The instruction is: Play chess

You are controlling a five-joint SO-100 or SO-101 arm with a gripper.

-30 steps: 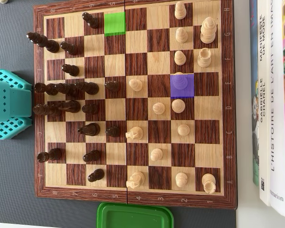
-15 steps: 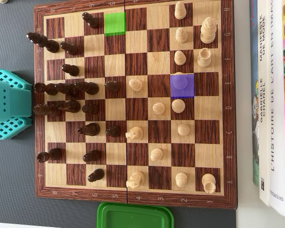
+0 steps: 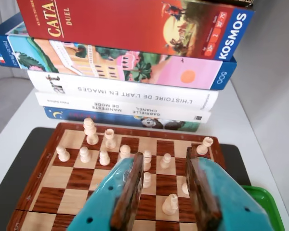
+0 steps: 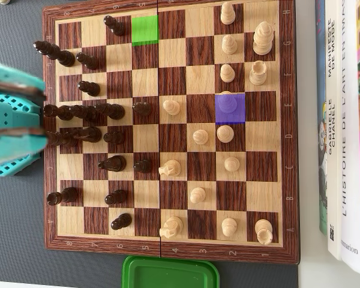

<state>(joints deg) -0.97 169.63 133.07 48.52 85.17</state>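
The wooden chessboard (image 4: 168, 251) lies on a dark mat, with dark pieces (image 4: 90, 111) on its left half and light pieces (image 4: 228, 74) on its right half in the overhead view. One square is tinted purple (image 4: 238, 115) with a light piece on it, and another is tinted green (image 4: 144, 30) and stands bare. My teal gripper (image 4: 43, 114) is blurred over the board's left edge, above the dark back rows. In the wrist view the gripper (image 3: 164, 161) is open and holds nothing. A light knight (image 3: 170, 204) stands on the board far below the gap.
A stack of books and game boxes (image 4: 342, 120) runs along the board's right side, and in the wrist view that stack (image 3: 130, 96) rises beyond the far edge. A green tray (image 4: 171, 273) touches the board's bottom edge. The arm's teal base (image 4: 6, 162) sits left of the board.
The gripper has swung into the overhead view at the left and now reaches over the board's left edge, blurred by motion. No chess piece has moved.
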